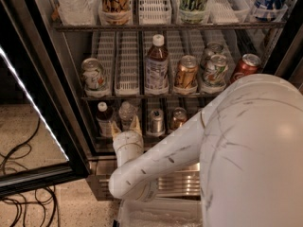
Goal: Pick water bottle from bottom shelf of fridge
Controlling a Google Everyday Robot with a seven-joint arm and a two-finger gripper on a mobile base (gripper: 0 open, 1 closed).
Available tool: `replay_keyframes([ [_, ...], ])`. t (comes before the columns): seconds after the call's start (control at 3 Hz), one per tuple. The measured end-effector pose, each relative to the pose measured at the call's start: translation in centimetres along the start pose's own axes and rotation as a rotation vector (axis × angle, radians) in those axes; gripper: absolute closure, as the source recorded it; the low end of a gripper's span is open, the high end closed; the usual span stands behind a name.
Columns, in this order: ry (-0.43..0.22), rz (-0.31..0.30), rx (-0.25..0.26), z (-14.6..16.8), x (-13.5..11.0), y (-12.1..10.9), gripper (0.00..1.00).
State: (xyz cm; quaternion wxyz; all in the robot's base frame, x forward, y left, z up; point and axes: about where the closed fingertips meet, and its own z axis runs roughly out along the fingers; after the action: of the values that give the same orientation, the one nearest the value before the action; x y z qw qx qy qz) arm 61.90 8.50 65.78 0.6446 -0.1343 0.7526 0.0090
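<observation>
So, the fridge (71, 79) has its door (33, 181) open, and my arm (165, 160) reaches down to the bottom shelf (102, 139). The gripper (126, 126) sits at the front rail, jaws spread and holding nothing. The water bottle (126, 111) stands upright just behind them, beside the brown bottle (103, 118). I judge the approach nearly done; closing and lifting out remain.

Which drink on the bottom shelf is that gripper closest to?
The clear water bottle, just beyond the open gripper. The dark bottle stands left of it, the silver can and brown can to its right.
</observation>
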Motion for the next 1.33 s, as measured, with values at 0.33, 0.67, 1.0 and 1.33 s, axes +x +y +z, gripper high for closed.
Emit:
replay_keyframes([
  [0.33,0.0,-0.001,0.009,0.1,0.1,-0.1,0.3],
  [0.67,0.004,-0.004,0.016,0.2,0.2,-0.3,0.33],
  [1.0,0.014,-0.009,0.032,0.7,0.5,-0.9,0.34],
  [1.33,0.023,-0.011,0.049,1.3,0.9,-1.5,0.34],
])
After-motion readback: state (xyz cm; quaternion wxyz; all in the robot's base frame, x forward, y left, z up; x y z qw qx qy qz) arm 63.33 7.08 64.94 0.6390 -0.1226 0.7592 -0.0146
